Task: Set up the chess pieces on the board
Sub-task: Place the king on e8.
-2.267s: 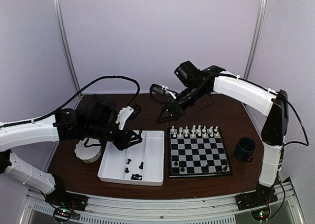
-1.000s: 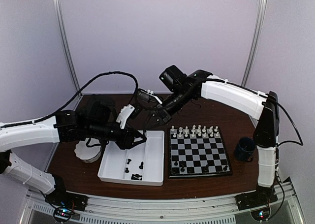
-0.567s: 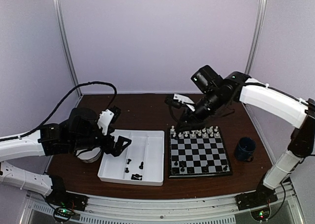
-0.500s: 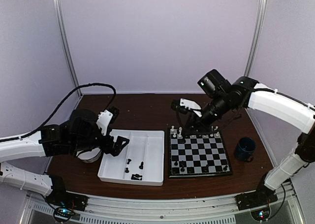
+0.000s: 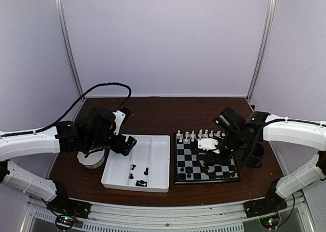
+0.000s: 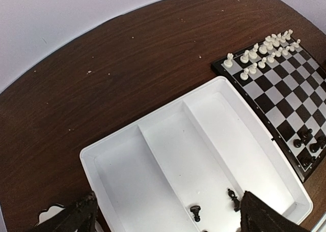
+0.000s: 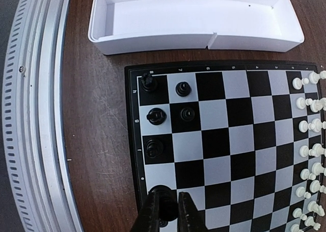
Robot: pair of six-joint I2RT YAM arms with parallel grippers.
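The board (image 5: 195, 161) lies right of centre, with white chess pieces (image 5: 201, 135) lined up along its far rows. My right gripper (image 7: 169, 212) is low over the board's near edge, shut on a black chess piece (image 7: 164, 195). In the right wrist view, several black pieces (image 7: 156, 115) stand on the near corner squares. My left gripper (image 5: 126, 143) hangs open over the left part of the white divided tray (image 6: 117, 155), nothing between its fingers (image 6: 76, 217). Loose black pieces (image 6: 196, 211) lie in the tray.
A white scalloped bowl (image 5: 90, 159) sits under the left arm, left of the tray. A dark blue cup (image 5: 253, 154) stands just right of the board. The metal rail (image 7: 35, 114) runs along the table's near edge.
My right arm swung from above the tray's far side across to the board and came down at its near edge. My left gripper opened wide and drew back to the left.
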